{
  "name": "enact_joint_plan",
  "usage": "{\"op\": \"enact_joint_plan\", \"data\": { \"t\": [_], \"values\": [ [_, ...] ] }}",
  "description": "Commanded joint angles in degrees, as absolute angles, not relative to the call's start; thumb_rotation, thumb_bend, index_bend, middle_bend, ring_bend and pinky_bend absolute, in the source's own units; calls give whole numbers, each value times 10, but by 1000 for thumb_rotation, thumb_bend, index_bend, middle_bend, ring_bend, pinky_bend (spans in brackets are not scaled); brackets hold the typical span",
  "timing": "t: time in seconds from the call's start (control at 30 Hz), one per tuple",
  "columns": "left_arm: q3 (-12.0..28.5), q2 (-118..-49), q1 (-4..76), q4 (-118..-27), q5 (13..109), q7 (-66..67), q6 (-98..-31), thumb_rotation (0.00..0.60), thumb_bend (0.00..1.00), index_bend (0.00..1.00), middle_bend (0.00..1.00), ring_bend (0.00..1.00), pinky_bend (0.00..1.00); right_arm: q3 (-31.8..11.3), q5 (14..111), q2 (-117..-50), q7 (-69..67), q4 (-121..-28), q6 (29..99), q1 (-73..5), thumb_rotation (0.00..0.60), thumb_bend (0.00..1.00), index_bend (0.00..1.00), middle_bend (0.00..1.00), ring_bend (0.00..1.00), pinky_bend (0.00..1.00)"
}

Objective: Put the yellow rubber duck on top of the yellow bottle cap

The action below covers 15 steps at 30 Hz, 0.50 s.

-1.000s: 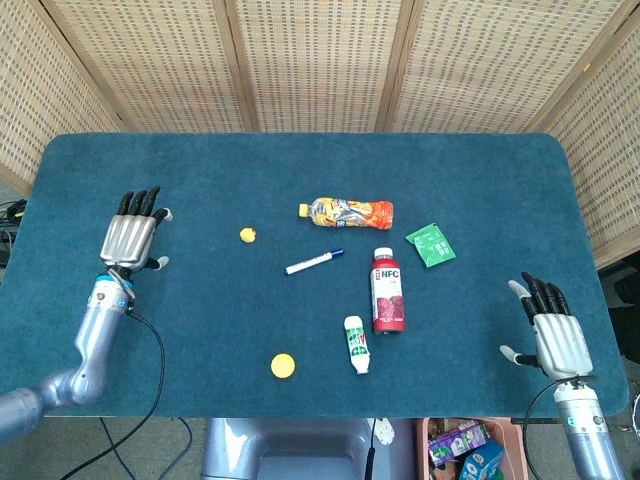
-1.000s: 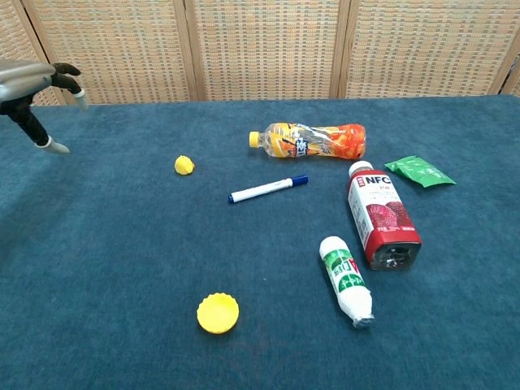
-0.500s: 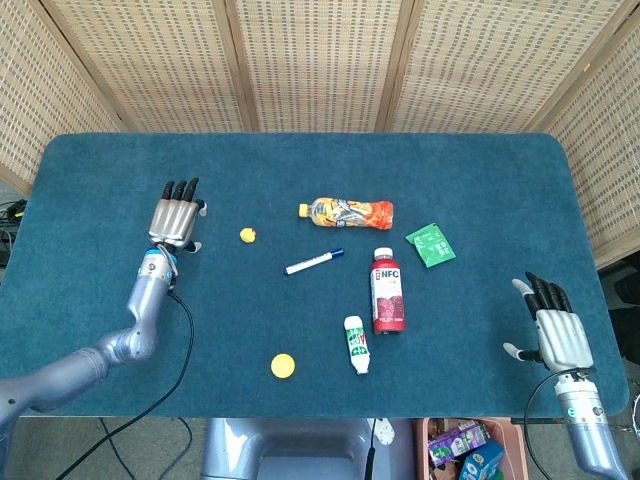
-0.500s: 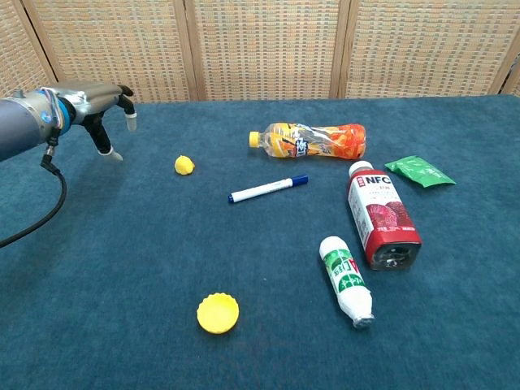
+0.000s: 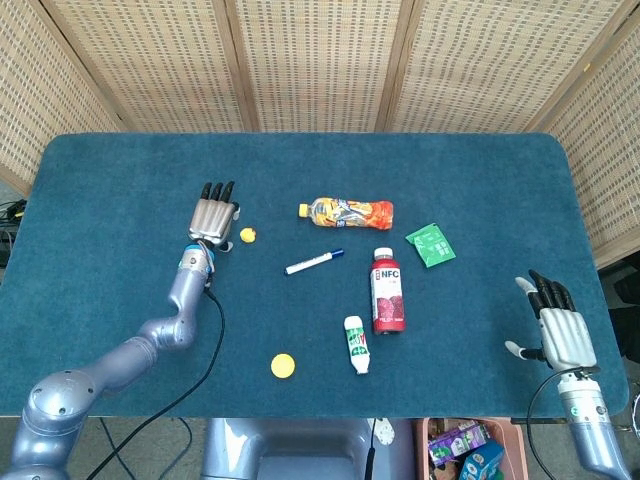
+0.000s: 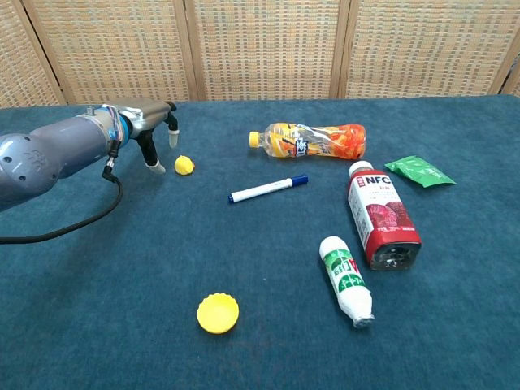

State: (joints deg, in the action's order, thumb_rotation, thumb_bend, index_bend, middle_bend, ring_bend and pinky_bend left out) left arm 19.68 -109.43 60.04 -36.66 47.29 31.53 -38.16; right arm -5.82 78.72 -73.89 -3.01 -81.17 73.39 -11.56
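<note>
right hand [image 5: 560, 330]: outside chest view | yellow rubber duck [image 6: 184, 165]: too small for detail

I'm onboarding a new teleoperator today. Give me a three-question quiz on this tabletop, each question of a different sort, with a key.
1. True or false: the left hand already holds the duck.
2. Multiple choice: which lies nearest the cap? A) white bottle B) green packet C) orange bottle
3. Fill in: the marker lies between the duck and the ____ bottle.

Key:
1. False; the hand hovers just left of the duck, fingers apart.
2. A
3. red
</note>
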Motion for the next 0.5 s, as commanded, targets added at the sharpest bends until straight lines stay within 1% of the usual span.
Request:
{"op": "enact_joint_plan", "data": {
  "t": [0.03, 0.2, 0.33, 0.5],
  "values": [
    [195, -1111, 612, -345, 488, 294, -373, 600, 188, 435, 0, 0, 0, -59, 788, -738, -31, -813, 735, -116, 600, 0, 0, 0, 0, 0],
    [196, -1123, 622, -323, 498, 281, -366, 600, 207, 465, 0, 0, 0, -58, 788, -738, -33, -812, 735, -116, 600, 0, 0, 0, 0, 0],
    [196, -1131, 628, -305, 503, 275, -358, 600, 230, 468, 0, 0, 0, -60, 786, -737, -34, -812, 736, -115, 600, 0, 0, 0, 0, 0],
    [200, -1140, 636, -283, 504, 268, -345, 600, 231, 467, 0, 0, 0, -60, 783, -737, -34, -811, 735, -115, 600, 0, 0, 0, 0, 0]
  ]
}}
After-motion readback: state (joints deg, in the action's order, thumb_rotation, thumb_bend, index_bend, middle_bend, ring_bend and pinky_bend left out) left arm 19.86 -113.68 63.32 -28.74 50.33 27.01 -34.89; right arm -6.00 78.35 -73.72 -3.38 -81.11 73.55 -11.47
